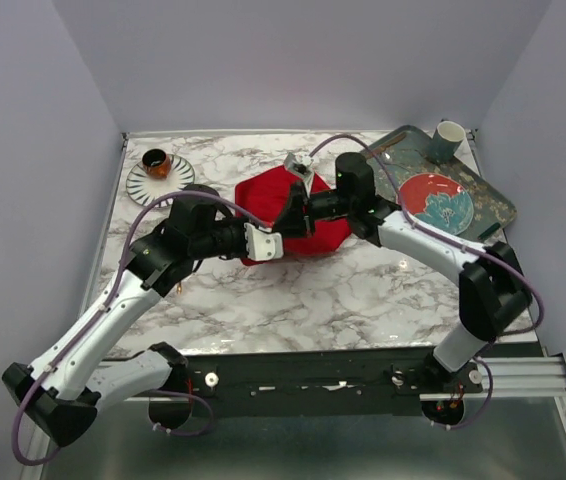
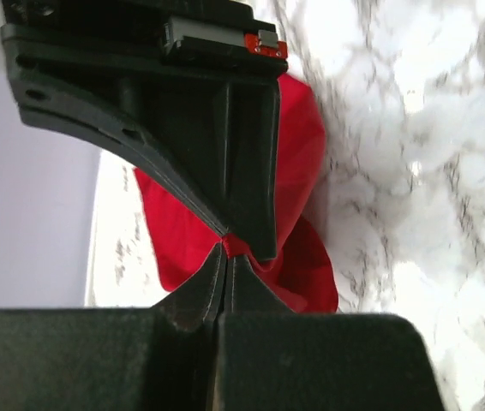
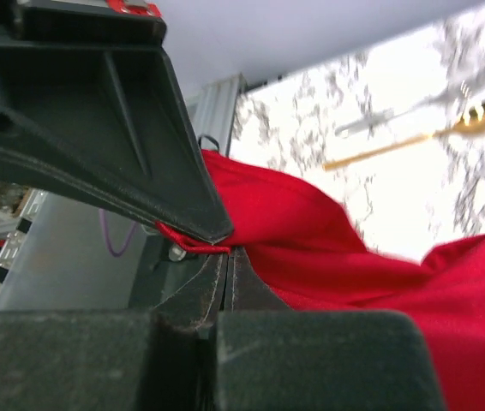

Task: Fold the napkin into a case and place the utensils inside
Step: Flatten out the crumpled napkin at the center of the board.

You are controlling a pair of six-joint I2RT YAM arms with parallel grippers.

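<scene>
a bright red napkin [image 1: 261, 203] is shown held up above a marble table [image 1: 363, 290], seen from above. the left gripper [image 2: 229, 247] is clamped together on the napkin's near-left edge, with a small fold of cloth pinched at its tips. the right gripper [image 3: 224, 250] is likewise closed on a fold of the napkin, right by the left gripper's tips. a gold spoon [image 3: 414, 141] and a blurred silver fork [image 3: 380, 120] are seen side by side just beyond the napkin. well right of the napkin, a red patterned plate [image 1: 436, 202] is set on a dark tray [image 1: 498, 215].
</scene>
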